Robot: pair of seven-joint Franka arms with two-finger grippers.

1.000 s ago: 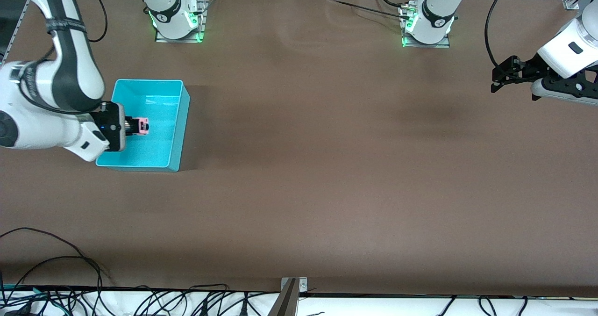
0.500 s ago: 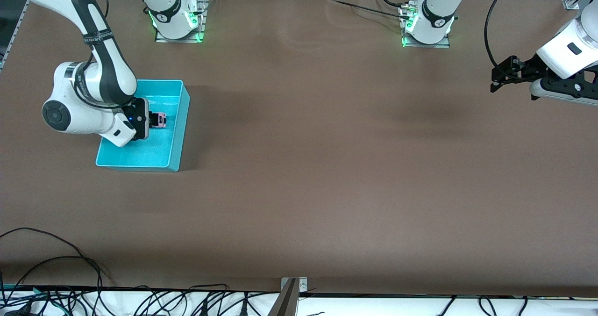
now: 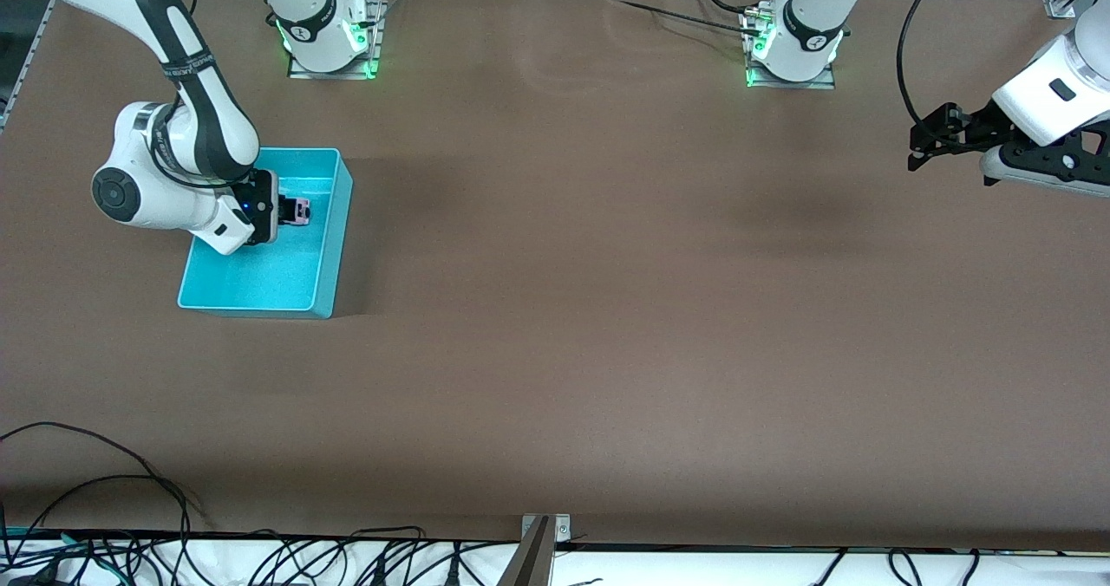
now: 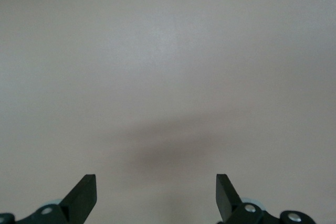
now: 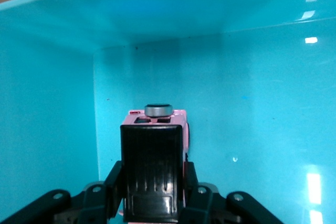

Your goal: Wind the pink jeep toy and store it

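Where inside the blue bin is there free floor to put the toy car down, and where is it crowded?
The bin floor is bare in the half nearer the front camera. The half nearer the robot bases is crowded: the right tool is there, shut on the pink toy car. The left tool waits open over bare table.

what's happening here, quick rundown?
The right pincer is shut on the pink jeep toy and holds it low inside the cyan bin, not yet released. The left pincer is open with nothing in it, waiting over bare table at the left arm's end.
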